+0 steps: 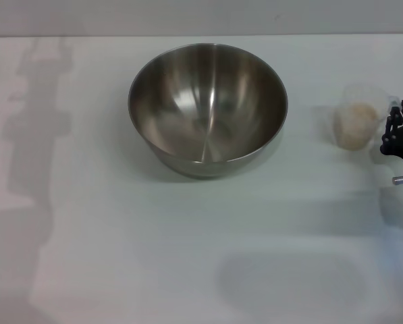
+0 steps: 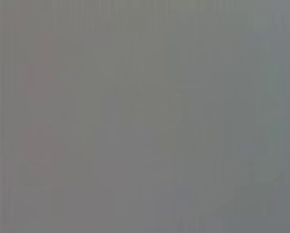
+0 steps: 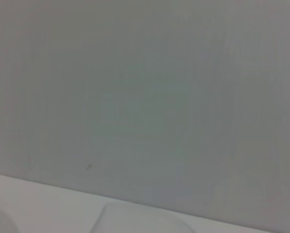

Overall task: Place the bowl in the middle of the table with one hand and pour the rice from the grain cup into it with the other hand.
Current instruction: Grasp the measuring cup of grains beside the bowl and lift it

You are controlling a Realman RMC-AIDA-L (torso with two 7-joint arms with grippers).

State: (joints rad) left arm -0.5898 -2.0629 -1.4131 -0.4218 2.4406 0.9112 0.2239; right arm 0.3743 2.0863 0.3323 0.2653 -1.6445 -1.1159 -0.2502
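— Near the table's far edge, what stands there?

— The bowl [image 1: 208,108], a large stainless-steel one, upright and on the midline of the white table [image 1: 120,256]. Its brushed inside shows no grains.

— And the grain cup?

— The grain cup [image 1: 358,120] stands upright close to the right edge, well apart from the bowl and level with it. The rice [image 1: 355,127] fills the lower part of the clear plastic as a pale beige mass.

— Where is the right gripper?

— At the right edge, just beside the cup on its outer side. Only the black front of the right gripper [image 1: 398,129] enters the head view, with a silver bolt below it. Whether its fingers, part open and closing, touch the cup cannot be told.

— The left gripper?

— Out of sight. A tall shadow lies across the table's left side, and the left wrist view is plain grey.

— The right wrist view?

— A blank pale wall above a strip of the table.
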